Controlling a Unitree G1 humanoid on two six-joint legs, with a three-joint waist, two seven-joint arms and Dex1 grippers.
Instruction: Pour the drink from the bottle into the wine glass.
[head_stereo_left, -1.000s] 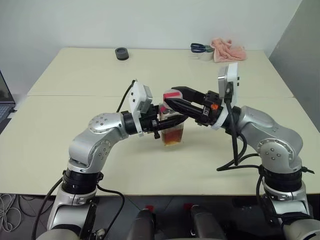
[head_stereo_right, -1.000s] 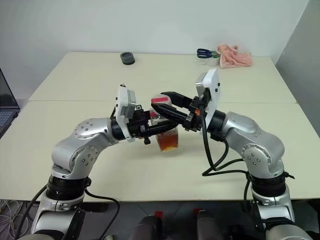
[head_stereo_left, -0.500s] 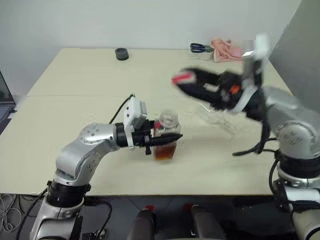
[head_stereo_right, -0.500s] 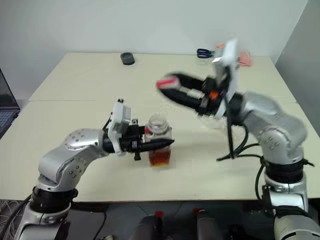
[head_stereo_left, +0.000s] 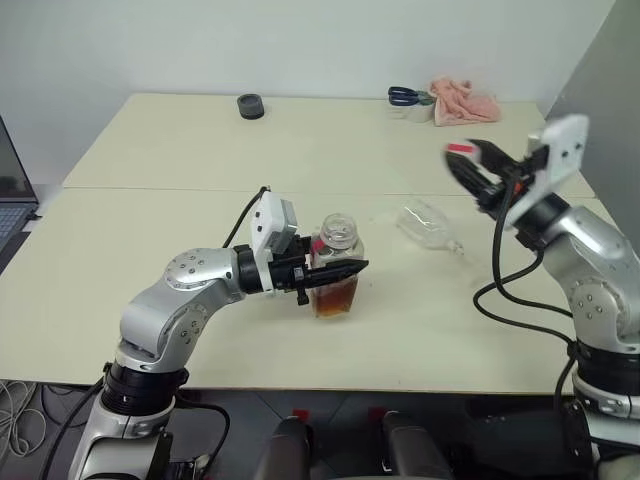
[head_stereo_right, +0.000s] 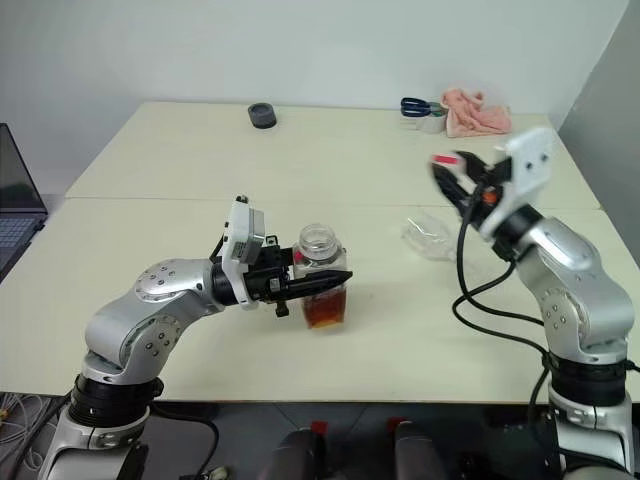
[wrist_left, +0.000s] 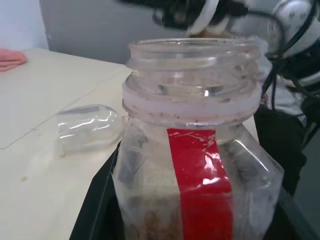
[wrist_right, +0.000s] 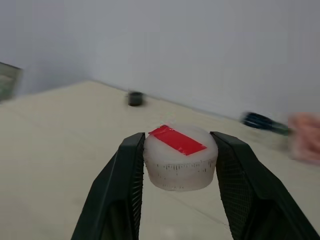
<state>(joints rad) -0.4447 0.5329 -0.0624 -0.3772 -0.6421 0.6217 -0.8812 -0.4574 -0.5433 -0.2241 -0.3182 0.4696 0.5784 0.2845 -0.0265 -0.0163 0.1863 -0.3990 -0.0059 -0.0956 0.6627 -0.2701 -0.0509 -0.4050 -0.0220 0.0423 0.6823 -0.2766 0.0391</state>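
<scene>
The cap (wrist_right: 180, 156) is off the bottle (head_stereo_left: 335, 270). A second ago the right gripper (wrist_right: 180, 165) was at the bottle's neck; now it has swung well out to the right, above the tabletop (head_stereo_left: 150, 160), its jaws partly open and clamped on the white, red-taped cap. The left gripper (head_stereo_left: 335, 272) has kept its place, jaws shut tight on the bottle, which is held upright above the tabletop with its wide mouth open and the drink (head_stereo_left: 333, 298) filling its lower part.

That clears the way for pouring, but the glass (head_stereo_left: 432, 226) is not ready: it lies on its side between the bottle and the right arm. As I judge it, the right gripper must set the cap down and stand the glass upright before the bottle can be tipped.
</scene>
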